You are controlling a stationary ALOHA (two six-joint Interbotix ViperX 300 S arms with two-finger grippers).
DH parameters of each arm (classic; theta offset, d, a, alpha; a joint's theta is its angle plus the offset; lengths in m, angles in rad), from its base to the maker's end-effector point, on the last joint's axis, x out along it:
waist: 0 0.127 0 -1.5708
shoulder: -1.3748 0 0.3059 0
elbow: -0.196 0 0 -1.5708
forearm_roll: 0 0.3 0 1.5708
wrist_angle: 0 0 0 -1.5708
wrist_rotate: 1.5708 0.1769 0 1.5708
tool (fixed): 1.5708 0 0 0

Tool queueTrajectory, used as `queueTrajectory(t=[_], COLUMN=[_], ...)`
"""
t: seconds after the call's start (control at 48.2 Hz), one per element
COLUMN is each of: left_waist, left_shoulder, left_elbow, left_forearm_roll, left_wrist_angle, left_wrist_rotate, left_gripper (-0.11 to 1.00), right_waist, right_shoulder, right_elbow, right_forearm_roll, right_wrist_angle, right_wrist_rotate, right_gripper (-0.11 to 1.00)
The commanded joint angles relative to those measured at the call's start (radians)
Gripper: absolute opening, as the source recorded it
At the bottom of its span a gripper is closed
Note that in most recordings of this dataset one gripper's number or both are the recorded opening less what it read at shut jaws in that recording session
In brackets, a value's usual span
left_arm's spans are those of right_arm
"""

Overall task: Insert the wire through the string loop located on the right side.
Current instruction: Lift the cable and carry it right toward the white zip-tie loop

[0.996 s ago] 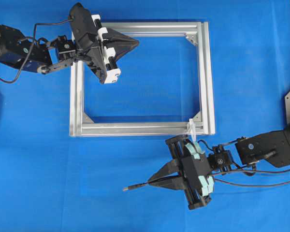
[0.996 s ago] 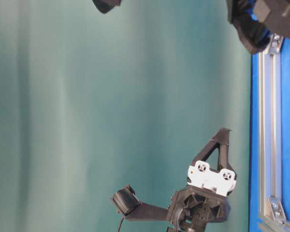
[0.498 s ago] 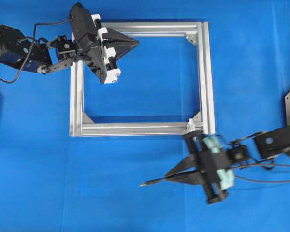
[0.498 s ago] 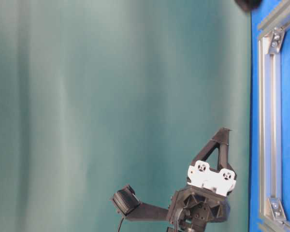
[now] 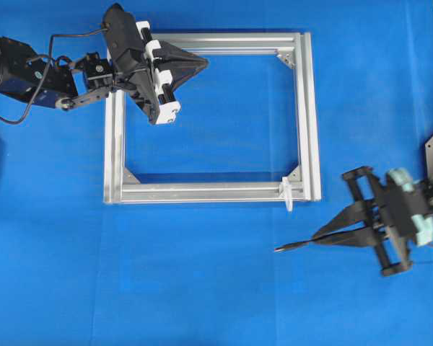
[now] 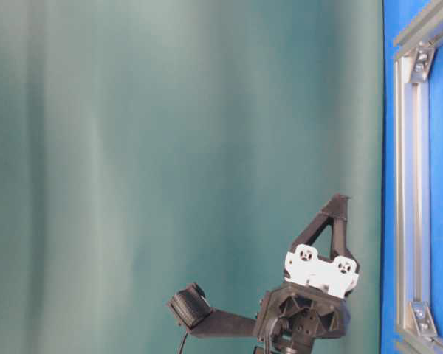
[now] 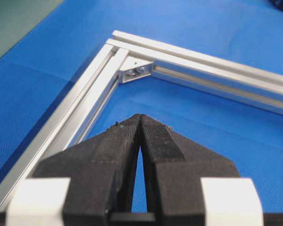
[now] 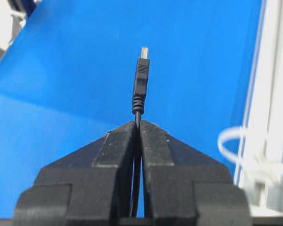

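The wire's dark plug (image 8: pixel 140 84) with its metal tip sticks out past my right gripper (image 8: pixel 137 123), which is shut on the thin black cable just behind it. From overhead, the right gripper (image 5: pixel 316 238) hovers below and to the right of the silver frame (image 5: pixel 209 191), with the wire (image 5: pixel 289 246) pointing left. The string loop (image 5: pixel 287 193) hangs white at the frame's lower right corner, above and left of the fingertips; in the right wrist view the string loop (image 8: pixel 220 141) lies right of the jaws. My left gripper (image 5: pixel 204 63) is shut and empty over the frame's upper left.
The aluminium frame's corner bracket (image 7: pixel 134 71) lies ahead of the left gripper (image 7: pixel 140 116). In the table-level view the frame rail (image 6: pixel 410 184) runs down the right edge, with the left gripper (image 6: pixel 341 199) beside it. Blue mat covers the table.
My right gripper has carried the wire to the right, from below the frame's lower right corner to a spot further right of it. The left arm has stayed still.
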Motion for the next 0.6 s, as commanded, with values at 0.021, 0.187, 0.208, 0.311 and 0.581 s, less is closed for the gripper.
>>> queueTrajectory(t=[0.021,0.187,0.208,0.311,0.581], left_waist=[0.000,-0.002,0.000,0.000,0.000], left_shoulder=[-0.028,-0.028,-0.028,-0.028,-0.028], left_elbow=[-0.018,-0.018,-0.018,-0.018,-0.018], left_forearm_roll=[0.002,0.002,0.002,0.002,0.002], left_wrist_angle=[-0.012,-0.017,-0.017,-0.021,-0.025], left_wrist_rotate=[0.003,0.003,0.003,0.003,0.003], left_gripper=[0.00,0.00,0.00,0.00,0.00], right_waist=[0.005,0.003,0.005,0.005,0.005], right_shoulder=[-0.089,-0.172,-0.178,-0.193,-0.192], right_elbow=[0.035,0.080,0.081,0.094,0.104], right_forearm_roll=[0.002,0.002,0.002,0.002,0.002], right_wrist_angle=[0.040,0.107,0.110,0.121,0.127], right_wrist_rotate=[0.000,0.000,0.000,0.000,-0.002], right_gripper=[-0.03,-0.03,-0.03,-0.03,-0.03])
